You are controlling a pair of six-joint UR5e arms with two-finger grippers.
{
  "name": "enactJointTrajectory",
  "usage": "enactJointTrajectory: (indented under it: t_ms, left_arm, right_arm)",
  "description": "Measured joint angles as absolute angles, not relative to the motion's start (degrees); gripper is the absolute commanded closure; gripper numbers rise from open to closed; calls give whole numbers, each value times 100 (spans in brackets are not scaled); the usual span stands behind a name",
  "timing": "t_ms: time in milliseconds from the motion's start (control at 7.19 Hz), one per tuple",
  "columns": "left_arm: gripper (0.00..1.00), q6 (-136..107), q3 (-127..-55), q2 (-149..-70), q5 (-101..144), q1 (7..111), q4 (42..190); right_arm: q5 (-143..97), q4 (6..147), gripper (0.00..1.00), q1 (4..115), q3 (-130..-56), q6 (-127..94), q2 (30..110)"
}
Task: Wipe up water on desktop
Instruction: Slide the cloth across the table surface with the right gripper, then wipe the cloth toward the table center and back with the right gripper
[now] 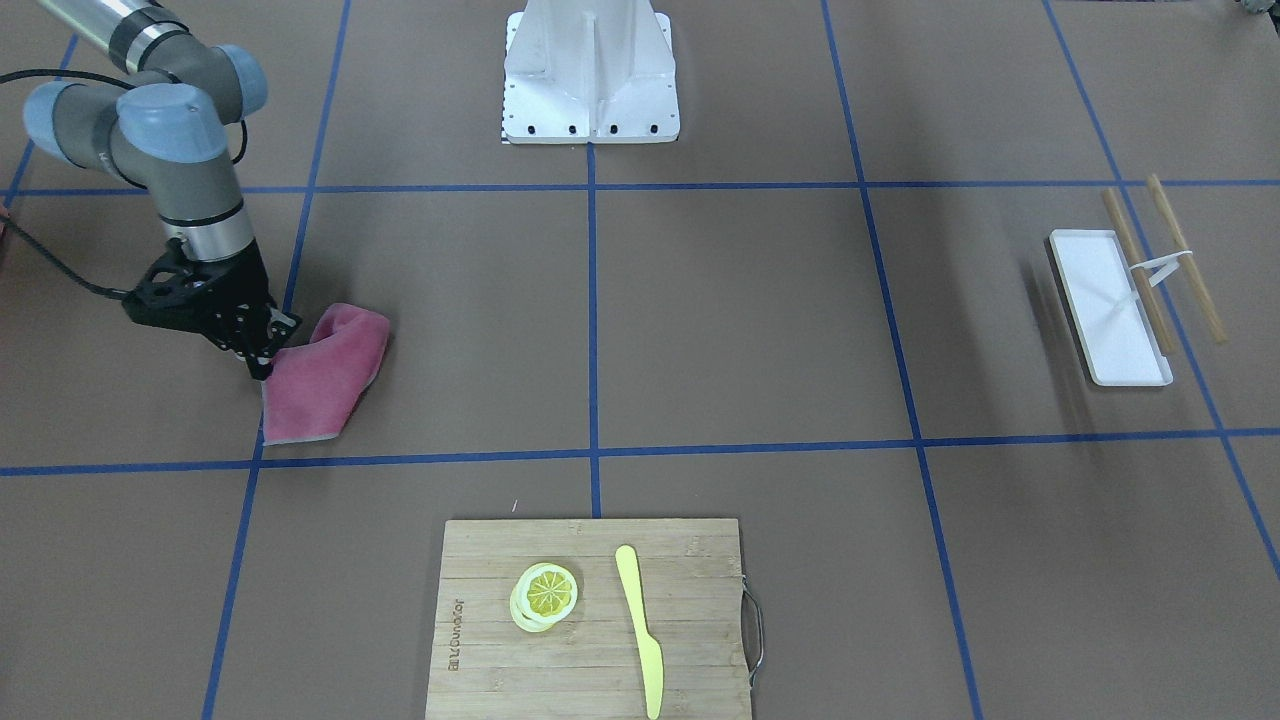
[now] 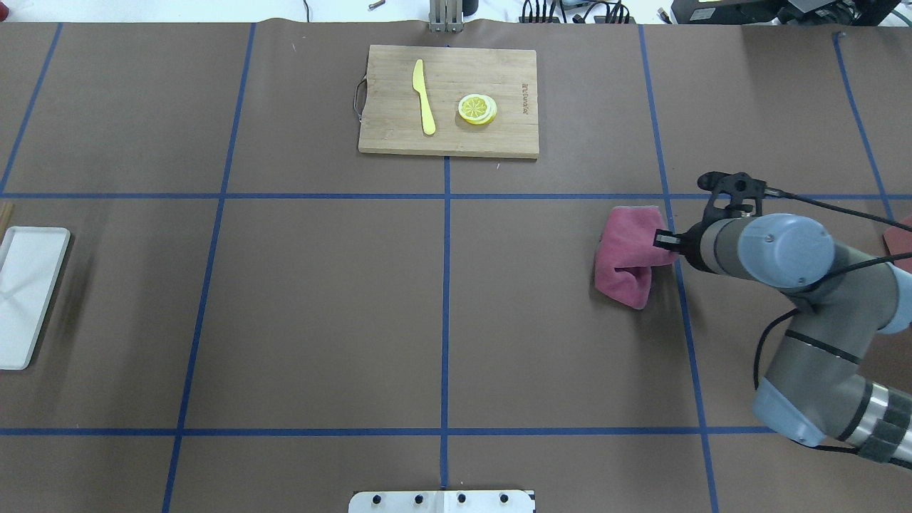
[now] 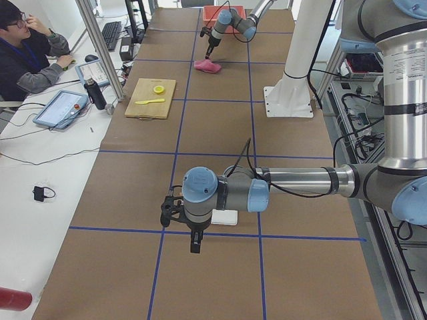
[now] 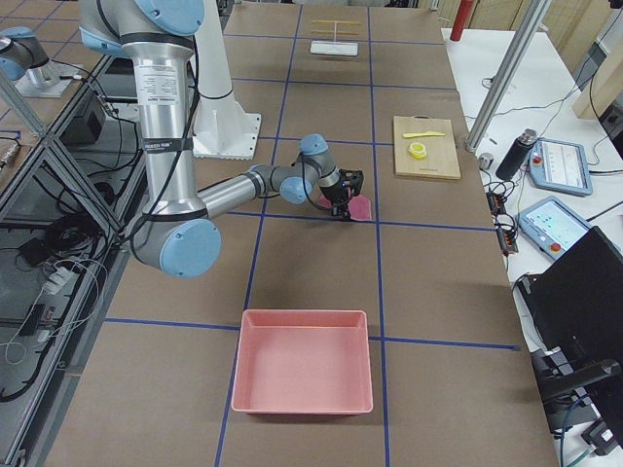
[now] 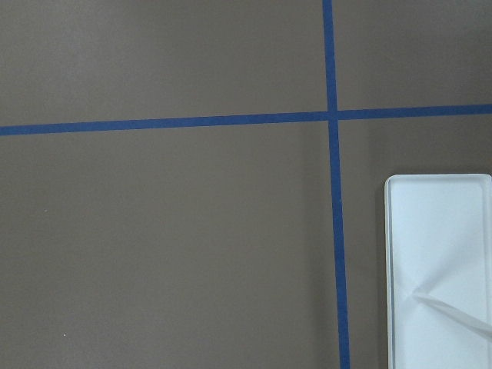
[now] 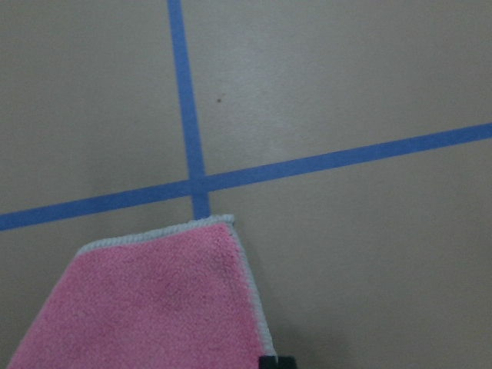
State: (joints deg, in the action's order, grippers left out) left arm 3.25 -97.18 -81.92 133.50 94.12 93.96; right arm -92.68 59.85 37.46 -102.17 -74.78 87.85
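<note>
Nearest the front cam, a bamboo cutting board (image 1: pixel 480 570) is sitting at the near edge, carrying a lemon slice (image 1: pixel 546 595) and a yellow knife (image 1: pixel 640 630); neither is playing a part. Beyond it the desktop (image 1: pixel 740 320), brown w/ blue tape lines, is stretching away to the robot's base at the far side.

Progress: the wiping tool is in hand. A pink cloth (image 1: pixel 325 385) is lying on the desktop at the left from this side, about mid-depth, w/ one edge pulled up into the right gripper (image 1: pixel 258 360). Its jaws are looking clenched on that raised edge, angled down and close to the surface. The rest of the cloth is draping in a fold and touching the desktop, just beside a tape crossing. So pickup is done, and the wipe itself is prob. under way or about to begin. No puddle or wet patch is showing in any view, so I'm not able to say how much water is left, or where.

Relative to the jaws, the desktop is lying directly beneath them, w/ the cloth in between and trailing off to one side.

At the opposite end, the left gripper (image 3: pixel 194 244) is hanging over the desktop near a white tray (image 1: pixel 1100 330), well apart from the cloth. Whether its jaws are released or clenched I cannot tell.
</note>
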Motion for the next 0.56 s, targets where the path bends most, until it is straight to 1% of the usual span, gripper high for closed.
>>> enactJointTrajectory:
  t_ms: [139, 278, 417, 556]
  left_arm:
    - [1, 321, -9713, -8214, 13349, 9405, 9394]
    - [1, 314, -9705, -8245, 13345, 9400, 9390]
    - [1, 310, -9697, -8272, 13343, 9398, 9386]
    - [1, 308, -9691, -8289, 13342, 9396, 9382]
  right_arm:
    - [-9431, 5843, 100, 3878, -10266, -7351, 8958]
    - [-9560, 5908, 100, 3945, -10365, -7333, 8895]
    - [-9619, 6283, 100, 3941, -10453, -7466, 8550]
    - [-9582, 6994, 100, 3786, -10482, -7868, 7889]
